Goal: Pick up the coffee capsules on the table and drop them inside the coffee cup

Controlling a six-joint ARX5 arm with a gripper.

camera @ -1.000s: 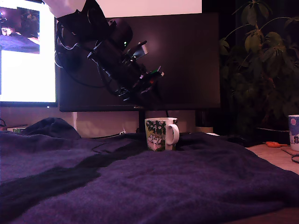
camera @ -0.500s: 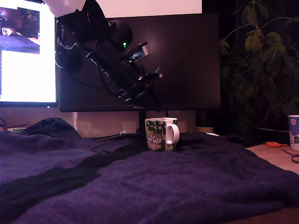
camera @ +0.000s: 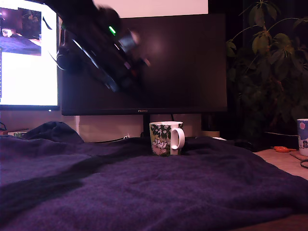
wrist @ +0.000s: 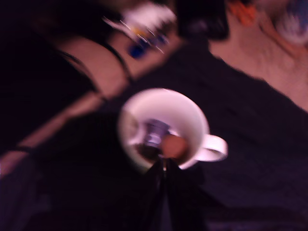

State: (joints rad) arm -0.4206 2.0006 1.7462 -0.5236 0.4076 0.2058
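Note:
The white coffee cup with the green leafy print stands upright on the blue-purple blanket covering the table. The wrist view looks down into the coffee cup. Two coffee capsules lie inside, one dark and one copper-brown. No capsule shows on the blanket. My gripper is a blurred dark shape high above the cup, toward the exterior view's left. In the wrist view the gripper shows its fingers pressed together with nothing between them.
A large dark monitor stands behind the cup, and a lit screen is at the exterior view's left. A plant, a pale blue-and-white cup and an orange object sit at the right on pale wood.
The arm has swung up and toward the exterior view's left, away from the cup, and is now motion-blurred. The cup has not moved.

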